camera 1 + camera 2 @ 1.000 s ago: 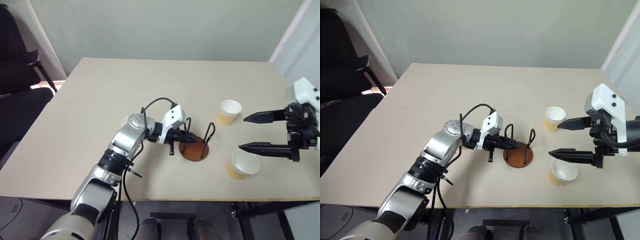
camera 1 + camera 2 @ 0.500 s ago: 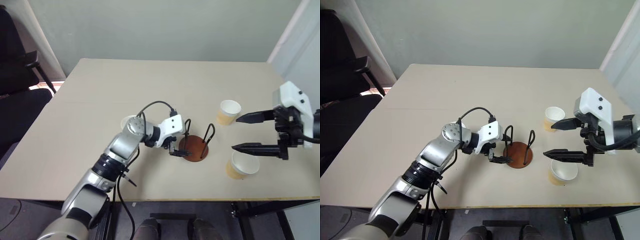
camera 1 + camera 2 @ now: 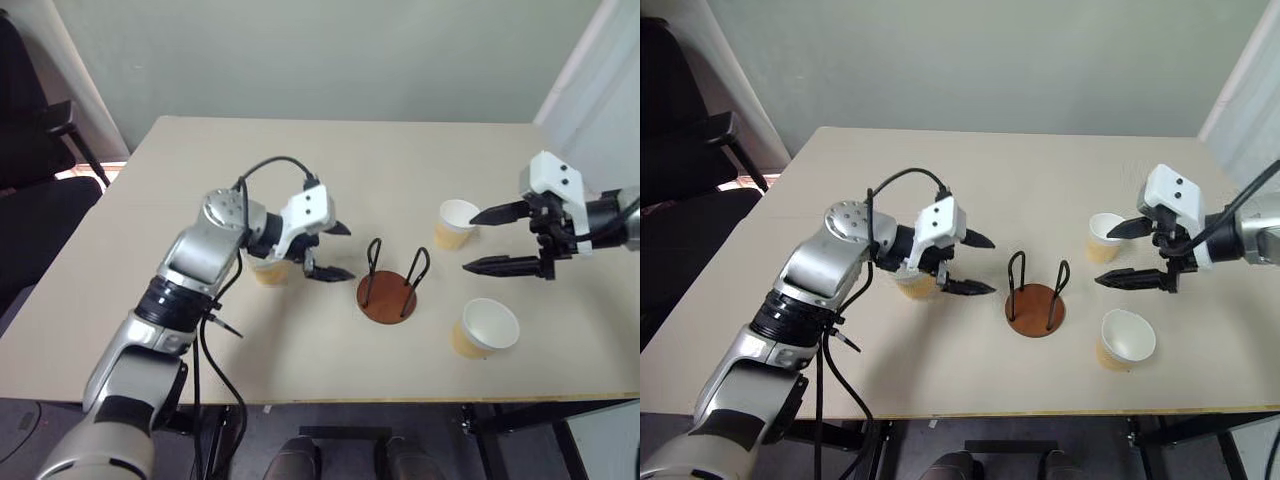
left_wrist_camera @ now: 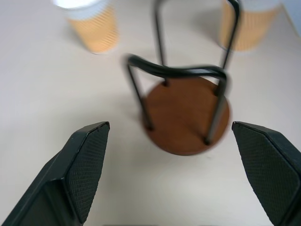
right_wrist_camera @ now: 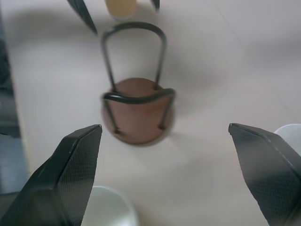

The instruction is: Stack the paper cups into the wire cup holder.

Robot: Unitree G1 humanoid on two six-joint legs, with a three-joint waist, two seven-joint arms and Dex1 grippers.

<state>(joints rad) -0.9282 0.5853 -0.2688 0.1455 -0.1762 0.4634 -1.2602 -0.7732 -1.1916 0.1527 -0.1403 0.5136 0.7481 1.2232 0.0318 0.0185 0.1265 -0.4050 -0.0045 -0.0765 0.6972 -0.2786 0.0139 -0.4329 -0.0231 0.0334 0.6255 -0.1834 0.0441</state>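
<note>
**Empty wire holder at mid-table, three cups standing around it**

The wire cup holder (image 3: 388, 288) stands upright near the front middle of the table (image 3: 330, 160): a round reddish-brown disc with two thin black wire loops rising from it, nothing inside. Three tan paper cups with white insides and rolled white rims stand upright and apart. One cup (image 3: 270, 270) sits left of the holder, partly hidden behind the left gripper (image 3: 333, 250), whose jaws are spread wide and hold nothing. A second cup (image 3: 457, 223) stands right of the holder, just beside the right gripper (image 3: 478, 241), jaws likewise wide apart and empty. The third cup (image 3: 484, 327) stands nearer the table's front edge.
</note>
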